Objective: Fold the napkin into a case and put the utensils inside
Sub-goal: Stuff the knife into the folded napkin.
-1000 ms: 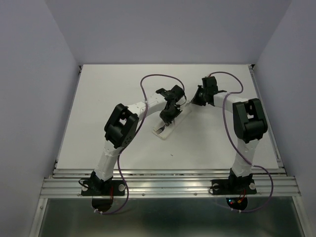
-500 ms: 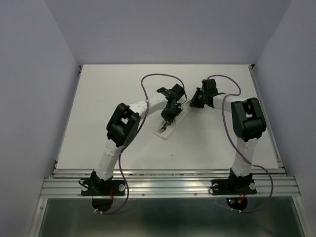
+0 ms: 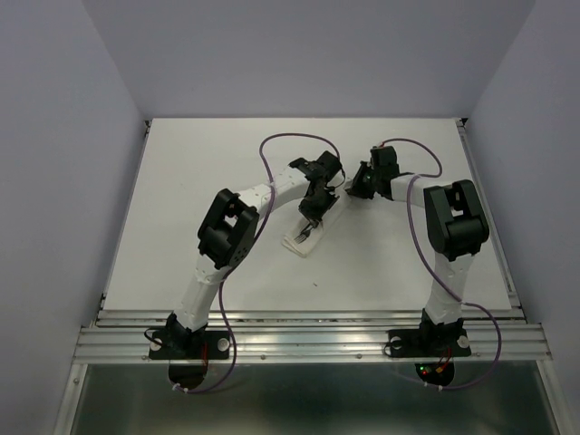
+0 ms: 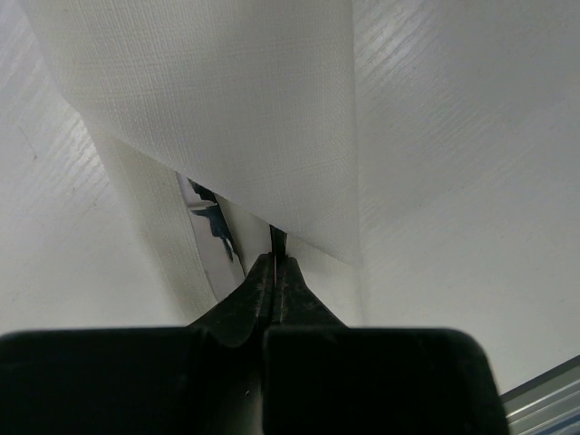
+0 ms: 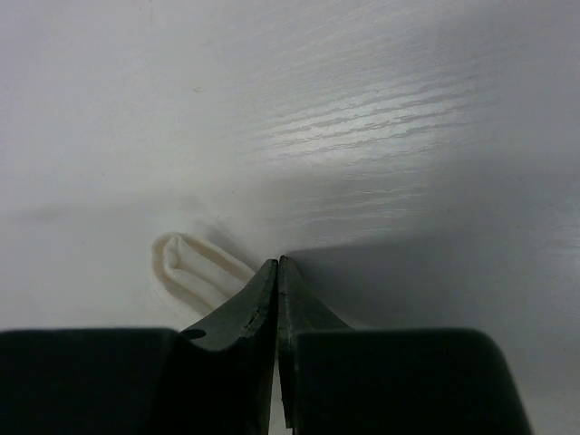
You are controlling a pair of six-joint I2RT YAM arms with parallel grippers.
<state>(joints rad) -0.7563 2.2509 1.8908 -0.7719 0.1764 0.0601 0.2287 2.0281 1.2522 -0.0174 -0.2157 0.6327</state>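
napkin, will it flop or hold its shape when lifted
Likely floppy: the napkin bends over itself above the utensil the left gripper is pinching. Probably very light, being a thin textured sheet. Its folded end looks loosely looped, so it may spring open.

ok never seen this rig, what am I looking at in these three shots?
Two small robot arms are bolted at the near edge of a white table. The wide picture is from a fixed camera above and behind them: left arm on the left, right arm on the right. The other two pictures come from cameras on each wrist, looking along that arm's own two fingers. The left end effector is shut on a utensil at an edge of a thin white napkin; under the raised sheet a shiny utensil shows, too hidden to name. The right end effector is shut too, tips near the table, beside a rolled fold of the napkin; whether it pinches that fold I cannot tell.
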